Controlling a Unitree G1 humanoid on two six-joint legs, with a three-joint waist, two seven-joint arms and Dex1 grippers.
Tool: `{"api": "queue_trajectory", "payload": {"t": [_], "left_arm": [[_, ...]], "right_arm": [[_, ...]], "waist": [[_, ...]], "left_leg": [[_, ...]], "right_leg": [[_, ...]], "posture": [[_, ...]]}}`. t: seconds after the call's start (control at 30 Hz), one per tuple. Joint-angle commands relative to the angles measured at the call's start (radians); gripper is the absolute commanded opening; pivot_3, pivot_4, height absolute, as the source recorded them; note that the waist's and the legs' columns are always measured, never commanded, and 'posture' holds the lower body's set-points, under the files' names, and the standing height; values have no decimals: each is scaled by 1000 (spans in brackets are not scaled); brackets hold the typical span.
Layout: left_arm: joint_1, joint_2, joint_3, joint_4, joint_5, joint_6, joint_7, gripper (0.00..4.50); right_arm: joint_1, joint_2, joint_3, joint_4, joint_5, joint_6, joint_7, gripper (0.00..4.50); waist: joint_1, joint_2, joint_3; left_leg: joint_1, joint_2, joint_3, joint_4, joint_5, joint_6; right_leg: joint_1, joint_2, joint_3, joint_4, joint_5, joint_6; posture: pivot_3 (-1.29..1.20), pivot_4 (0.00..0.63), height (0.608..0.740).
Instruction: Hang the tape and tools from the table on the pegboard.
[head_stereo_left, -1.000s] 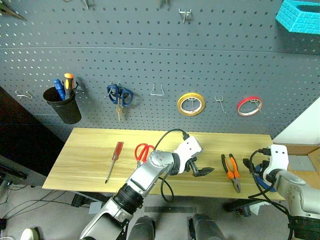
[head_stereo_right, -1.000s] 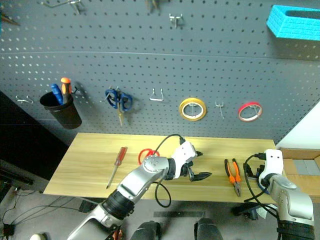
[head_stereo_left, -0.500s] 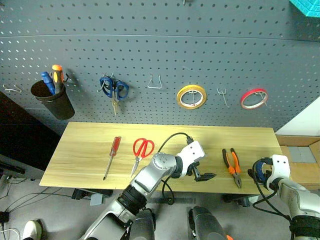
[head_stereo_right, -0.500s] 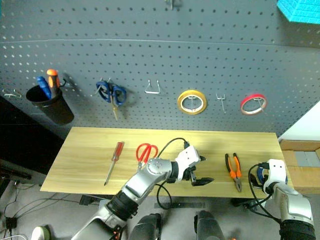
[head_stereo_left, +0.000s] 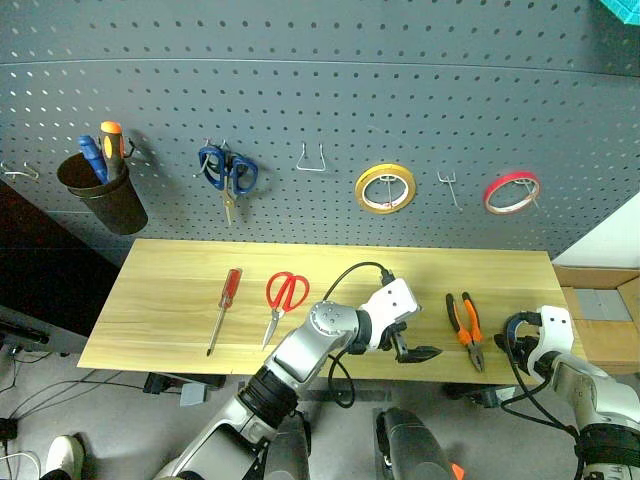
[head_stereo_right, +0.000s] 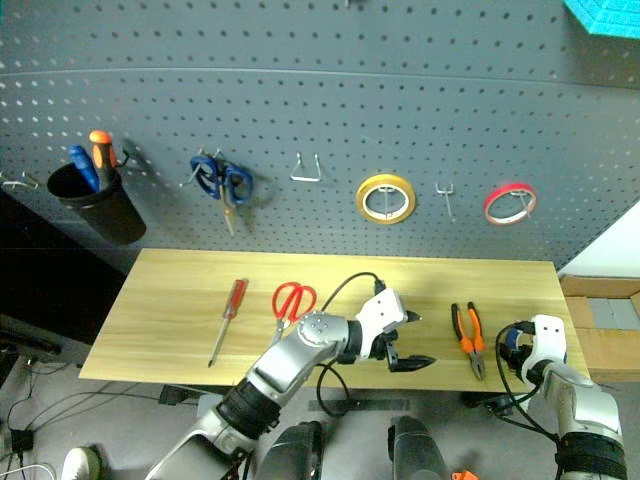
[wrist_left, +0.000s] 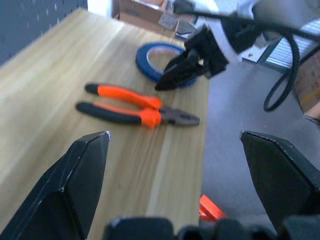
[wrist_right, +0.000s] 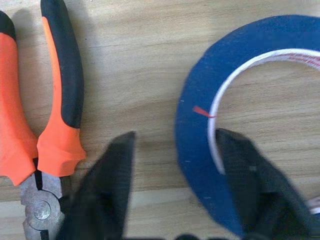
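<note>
From where I sit, my right gripper (wrist_right: 172, 192) is down at the table's (head_stereo_left: 170, 310) near right corner with its two black fingers (wrist_right: 102, 197) straddling the near wall of the blue tape (wrist_right: 200, 125), one outside the ring and one inside the white rim; whether they have actually clamped on it I cannot tell. Just beside the tape lie the orange-and-black pliers (head_stereo_left: 464, 326), and my left gripper (head_stereo_left: 418, 352) hangs spread wide and empty over the wood short of them. Farther left the red scissors (head_stereo_left: 284, 296) and the red-handled screwdriver (head_stereo_left: 224, 309) lie flat, and behind the table stands the pegboard (head_stereo_left: 330, 110).
</note>
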Motion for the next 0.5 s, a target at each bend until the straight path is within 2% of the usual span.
{"api": "queue_trajectory", "payload": {"t": [0.03, 0.07, 0.1, 0.23, 0.33, 0.5], "left_arm": [[-7, -16, 11, -18, -16, -5, -10, 4500], [-9, -16, 13, -16, -16, -6, -11, 4500], [-11, -18, 16, -14, -17, -6, -11, 4500], [-25, -29, 38, 8, -24, -12, -10, 4500], [-51, -51, 78, 26, -49, 4, -5, 4500], [-53, -25, 160, -68, -78, 41, 25, 4500]], "right_arm": [[-6, -5, 6, 12, -6, -20, 7, 798], [-9, -4, 7, 17, -7, -23, 7, 455], [-11, -6, 8, 21, -12, -30, 3, 369], [-7, -27, 32, 19, -63, -79, -24, 369], [24, -59, 68, -101, -116, -153, -22, 369], [139, -50, 96, -478, -166, -180, -57, 369]], "waist": [[0, 0, 0], [0, -1, 1], [0, -1, 1], [0, -1, 0], [1, 2, -1], [0, 11, -8]], "left_leg": [[0, 0, 0, 0, 0, 0], [0, 0, 0, 0, 0, 0], [0, 0, 0, 0, 0, 0], [0, 0, 0, 1, 0, 0], [-2, -1, 0, 2, 0, 0], [-13, -1, 1, 3, 2, -4]], "right_leg": [[0, 0, 0, 0, 0, 0], [0, 0, 0, 0, 0, 0], [0, 0, 0, 0, 0, 0], [0, 0, 0, 0, 0, 1], [-1, -1, 0, 0, 1, 1], [-13, -1, 0, 2, 1, 2]], "posture": [[8, 274, 740], [7, 273, 740], [7, 272, 740], [4, 247, 740], [-11, 217, 740], [-36, 169, 740]]}}
